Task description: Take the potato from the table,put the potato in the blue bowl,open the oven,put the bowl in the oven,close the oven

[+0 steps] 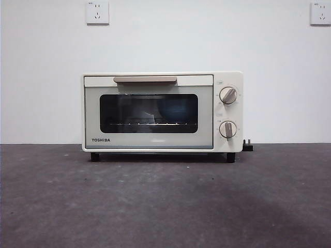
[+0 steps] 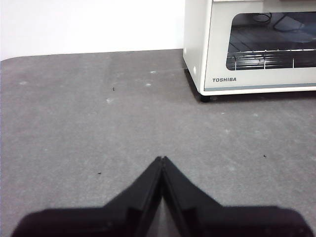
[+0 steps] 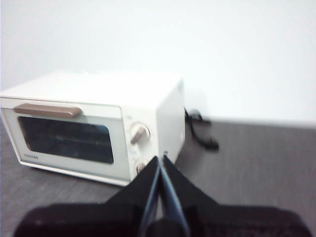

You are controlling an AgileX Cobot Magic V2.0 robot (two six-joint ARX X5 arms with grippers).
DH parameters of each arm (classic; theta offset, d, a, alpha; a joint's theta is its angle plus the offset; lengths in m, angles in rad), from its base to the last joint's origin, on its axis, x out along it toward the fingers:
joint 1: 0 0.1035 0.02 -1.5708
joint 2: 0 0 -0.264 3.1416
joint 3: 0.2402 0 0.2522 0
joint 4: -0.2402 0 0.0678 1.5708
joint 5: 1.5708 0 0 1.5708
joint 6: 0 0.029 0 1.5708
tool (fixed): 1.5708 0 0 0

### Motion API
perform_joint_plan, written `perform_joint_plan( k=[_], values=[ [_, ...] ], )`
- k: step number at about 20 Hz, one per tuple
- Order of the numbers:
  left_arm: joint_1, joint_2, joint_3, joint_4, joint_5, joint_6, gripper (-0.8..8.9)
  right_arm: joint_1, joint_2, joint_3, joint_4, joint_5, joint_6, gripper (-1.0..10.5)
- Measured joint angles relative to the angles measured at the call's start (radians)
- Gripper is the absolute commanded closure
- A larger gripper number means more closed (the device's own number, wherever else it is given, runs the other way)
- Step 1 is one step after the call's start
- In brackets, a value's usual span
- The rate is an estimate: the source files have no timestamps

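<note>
Left gripper (image 2: 162, 159) hovering with jaws pressed together over bare table (image 2: 98, 123), right gripper (image 3: 161, 159) likewise closed and holding nothing, oven (image 1: 162, 111) sitting door-shut against the wall, something bluish, possibly the blue bowl (image 1: 176, 109), showing dimly behind its glass.

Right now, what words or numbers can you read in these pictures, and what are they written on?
"TOSHIBA": dark letters at the lower left of the door of the cream-white boxy toaster oven, readable in the front view and the left wrist view.
Tiny marks around the oven's two round knobs: too small to read.
The brand mark in the right wrist view: too blurred to read.
The two white wall sockets: no readable text.
</note>
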Motion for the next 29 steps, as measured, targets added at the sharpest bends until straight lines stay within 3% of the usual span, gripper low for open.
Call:
perform_joint_plan(
  k=[2,5,15,21,29],
  values=[
    [0.0,0.001,0.0,0.0,0.0,0.0,8.18,-0.045,-0.032,-0.069,0.081,-0.004,-0.026,9.5],
    [0.0,0.002,0.0,0.0,0.0,0.0,8.18,-0.078,-0.062,-0.151,0.151,0.058,-0.044,9.5],
    [0.0,0.002,0.0,0.0,0.001,0.0,8.18,-0.121,-0.274,-0.349,0.163,0.074,-0.036,9.5],
    [0.0,0.002,0.0,0.0,0.002,0.0,8.18,-0.122,-0.358,-0.365,-0.019,0.186,-0.015,9.5],
    [0.0,0.011,0.0,0.0,0.002,0.0,8.18,-0.122,-0.357,-0.365,-0.193,0.181,-0.006,9.5]
  ],
)
